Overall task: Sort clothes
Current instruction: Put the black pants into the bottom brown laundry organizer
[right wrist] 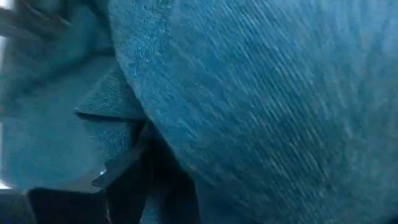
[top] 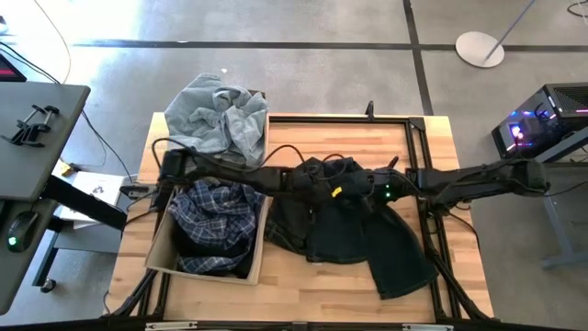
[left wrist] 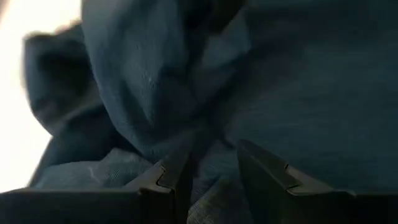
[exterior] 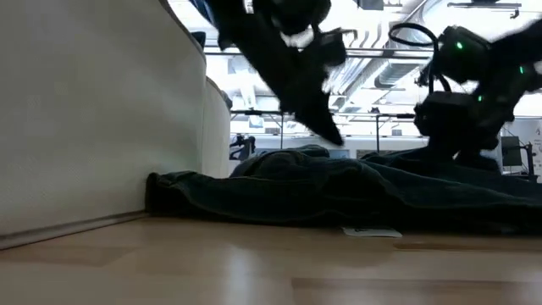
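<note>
Dark denim garment (top: pixel 358 234) lies spread on table (top: pixel 303 299), just right of the near bin (top: pixel 161 248) w/ plaid clothes. Left gripper (left wrist: pixel 208 177) pinches a raised fold of it. Right gripper (top: pixel 390 188), fingers spread wide, sits at garment's top edge.

Even daylight overhead, glare and blur close in

Bright ceiling lights (exterior: pixel 373 59) blow out the low view's upper right, silhouetting the arms; both wrist views are dim, blue-tinted and soft, with dark denim (left wrist: pixel 298 93) filling the frame.
</note>
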Available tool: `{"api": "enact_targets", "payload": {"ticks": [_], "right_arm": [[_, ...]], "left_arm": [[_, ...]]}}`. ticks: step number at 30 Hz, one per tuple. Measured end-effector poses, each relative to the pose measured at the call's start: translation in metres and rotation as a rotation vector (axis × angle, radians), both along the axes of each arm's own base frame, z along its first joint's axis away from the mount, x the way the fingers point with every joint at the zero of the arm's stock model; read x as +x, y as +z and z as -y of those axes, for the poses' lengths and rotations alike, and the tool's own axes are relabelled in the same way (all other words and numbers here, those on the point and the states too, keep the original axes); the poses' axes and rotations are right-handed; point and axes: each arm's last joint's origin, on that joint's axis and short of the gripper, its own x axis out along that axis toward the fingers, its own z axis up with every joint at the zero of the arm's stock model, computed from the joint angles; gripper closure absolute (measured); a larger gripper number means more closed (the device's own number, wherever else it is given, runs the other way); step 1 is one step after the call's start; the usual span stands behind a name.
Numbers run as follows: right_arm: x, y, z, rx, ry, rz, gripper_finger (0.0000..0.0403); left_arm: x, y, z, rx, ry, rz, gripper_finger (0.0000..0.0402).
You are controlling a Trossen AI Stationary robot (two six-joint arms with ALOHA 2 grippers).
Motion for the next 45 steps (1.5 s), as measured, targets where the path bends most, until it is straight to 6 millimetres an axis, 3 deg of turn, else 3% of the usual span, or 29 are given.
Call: {"api": "enact_targets", "payload": {"ticks": [5,11,27,30,34,36,39,41,45], "right_arm": [[-0.005,-0.025,0.003,0.042,-0.095,0.184,0.0073],[-0.006,-0.037,0.004,0.015,-0.099,0.241,0.0073],[0.076,-0.036,0.016,-0.135,0.172,0.163,0.0084],[0.080,-0.038,0.017,-0.167,0.193,0.157,0.0121],[0.076,-0.042,0.017,-0.199,0.180,0.148,0.0210],[0.073,-0.044,0.016,-0.208,0.172,0.140,0.0260],[0.071,-0.046,0.016,-0.221,0.155,0.130,0.0322],[0.071,-0.045,0.016,-0.228,0.147,0.136,0.0325],[0.072,-0.034,0.017,-0.258,0.123,0.208,0.0325]], "left_arm": [[0.007,-0.044,-0.014,-0.042,0.003,-0.097,0.0287],[0.014,-0.072,-0.026,-0.049,0.024,-0.103,0.0287],[0.023,-0.078,-0.037,-0.001,0.046,0.005,0.0287],[0.020,-0.072,-0.037,0.020,0.064,-0.005,0.0287],[0.016,-0.051,-0.031,0.090,0.060,-0.012,0.0287],[0.012,-0.034,-0.027,0.129,0.055,-0.006,0.0287],[0.004,0.008,-0.020,0.172,0.065,0.061,0.0287],[-0.005,0.037,-0.014,0.194,0.078,0.107,0.0287],[-0.026,0.075,0.001,0.241,0.091,0.127,0.0287]]}}
